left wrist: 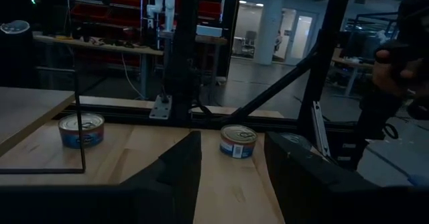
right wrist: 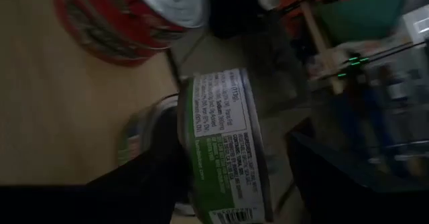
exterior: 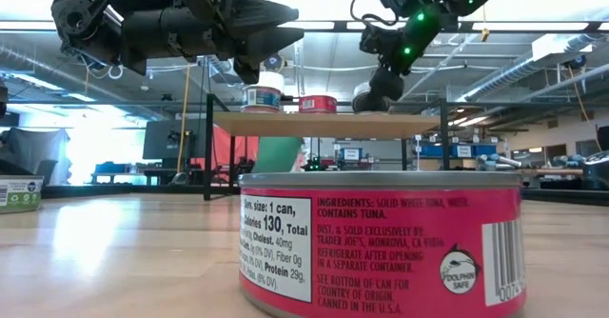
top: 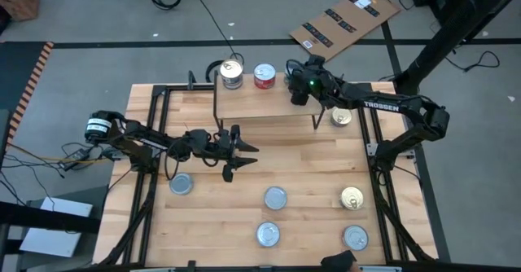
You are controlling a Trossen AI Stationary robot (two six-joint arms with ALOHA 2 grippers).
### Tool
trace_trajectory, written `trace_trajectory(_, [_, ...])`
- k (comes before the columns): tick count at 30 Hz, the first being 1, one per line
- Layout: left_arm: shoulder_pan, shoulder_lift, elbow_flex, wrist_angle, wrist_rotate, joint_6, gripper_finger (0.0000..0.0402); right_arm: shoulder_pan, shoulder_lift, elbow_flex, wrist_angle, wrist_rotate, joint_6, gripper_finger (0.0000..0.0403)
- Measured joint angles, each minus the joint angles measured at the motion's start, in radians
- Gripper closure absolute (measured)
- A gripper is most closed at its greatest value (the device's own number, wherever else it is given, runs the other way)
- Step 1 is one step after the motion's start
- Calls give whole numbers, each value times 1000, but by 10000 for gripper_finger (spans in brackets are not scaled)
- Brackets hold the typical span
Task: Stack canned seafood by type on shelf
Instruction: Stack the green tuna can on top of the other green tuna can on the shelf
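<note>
The shelf (top: 269, 105) stands at the table's far middle on thin black legs. On it are a stack of two tins (top: 231, 74), a red-labelled tin (top: 264, 76) and another tin. My right gripper (top: 299, 91) is just above the shelf's right part, part open around a green-labelled tin (right wrist: 224, 143). Several silver-topped tins (top: 275, 197) and a gold-topped one (top: 352, 197) stand on the tabletop toward the near edge. Another gold-topped tin (top: 341, 117) stands by the shelf's right end. My left gripper (top: 242, 158) hovers open over the table's left middle, pointing level, with nothing between its fingers. My right gripper has the green-labelled tin between its two fingers, one finger (right wrist: 157, 177) against a flat end and the other beyond the opposite end. Its label wall (right wrist: 228, 117) faces the wrist camera. The fingers slant down from the table's right. The tin is tilted, just above another tin on the shelf.
A red-labelled tuna tin (exterior: 381, 247) stands right in front of the low camera. A blue-labelled tin (left wrist: 80, 130) sits on the table behind the shelf's wire leg (left wrist: 79, 117). Bare tabletop lies between the shelf and the near row of tins.
</note>
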Motion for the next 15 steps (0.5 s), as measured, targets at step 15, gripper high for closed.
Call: trace_trajectory(15, [0, 0, 0, -1, 0, 0, 234, -52, 0, 12, -92, -202, 200, 144])
